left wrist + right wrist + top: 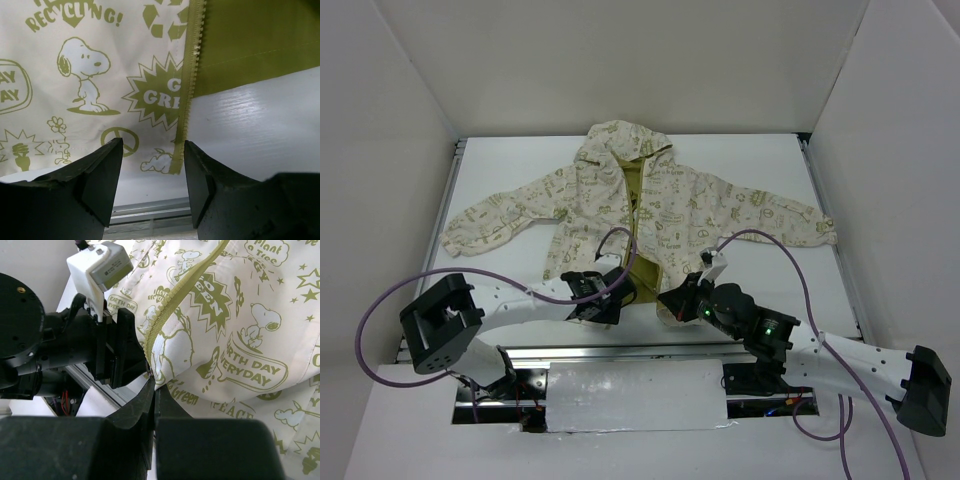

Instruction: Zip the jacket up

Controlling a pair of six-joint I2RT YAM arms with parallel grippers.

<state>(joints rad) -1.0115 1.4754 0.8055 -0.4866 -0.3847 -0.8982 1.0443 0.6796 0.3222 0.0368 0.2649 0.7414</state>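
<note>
- Top view: the small cream hooded fabric jacket with olive-green doodle prints is lying flat on the white painted tabletop, hood away from the arms and front gaping at the hem. Plain white walls are enclosing 3 sides. The left tool and right tool are both sitting at that hem.
- Left wrist view: the left tool is standing apart, its 2 fingers straddling the bottom of the olive-yellow zipper strip without touching it.
- Right wrist view: the right tool is pressing together, seemingly clamped on the opposite hem corner.
- Mating the zipper ends is probably going to need both bottoms level and taut.
</note>
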